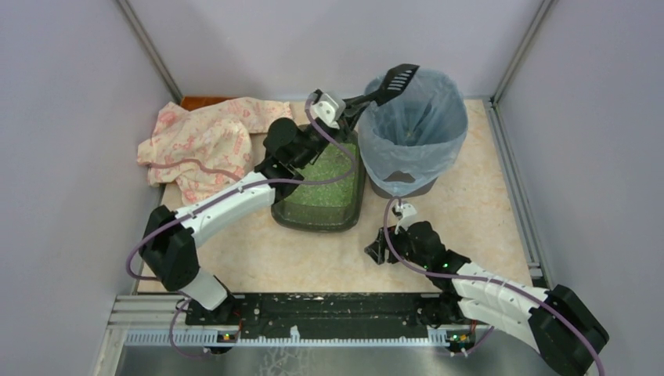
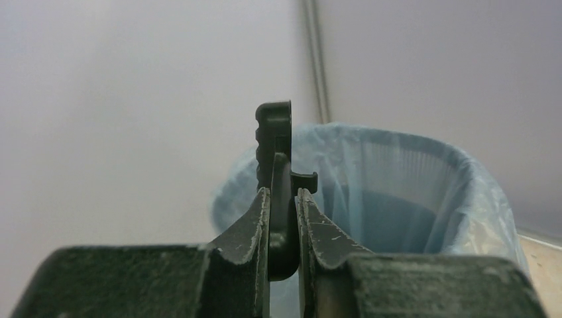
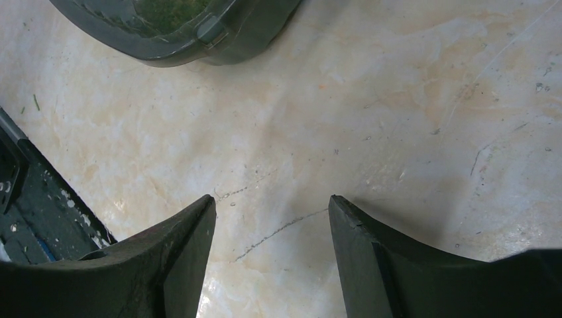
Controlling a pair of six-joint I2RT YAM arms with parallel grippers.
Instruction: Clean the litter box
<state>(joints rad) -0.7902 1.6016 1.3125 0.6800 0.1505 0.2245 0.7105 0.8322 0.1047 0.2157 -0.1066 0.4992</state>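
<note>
Right arm: reaches in from the near-right corner, lying low over the table (image 1: 470, 211), wrist pointed left and away.
Right gripper (image 1: 379, 244): jaws spread wide, nothing between them. The wrist view (image 3: 272, 205) shows only bare marbled table (image 3: 397, 99) in the gap. It sits just near-right of the litter box, apart from it.
Litter box (image 1: 313, 225): mid-table, left of the bin and just beside it, long side running near to far. It is a shallow dark grey-green tray with rounded corners and a raised rim. Its near-right corner shows in the right wrist view (image 3: 219, 33).
Litter (image 1: 325, 184): green grains cover the floor of the tray. The far end is hidden under the left arm.
Left arm: elbow bent at near-left, pale forearm slanting right and away. The wrist is raised above the far end of the litter box.
Left gripper (image 1: 350, 103): clamped tight on the scoop handle. In the wrist view (image 2: 283, 192) both fingers (image 2: 255, 225) press the handle's flat sides.
Scoop (image 1: 395, 81): black and slotted, with its head held over the far-left rim of the bin. It appears edge-on in the wrist view (image 2: 275, 132). Cannot tell whether it carries anything.
Bin (image 1: 450, 133): round, taller than the tray, lined with a blue-grey bag folded over the rim. It fills the background behind the left fingers (image 2: 431, 172).
Cloth (image 1: 203, 137): pink patterned, crumpled at far left, well apart from the bin.
</note>
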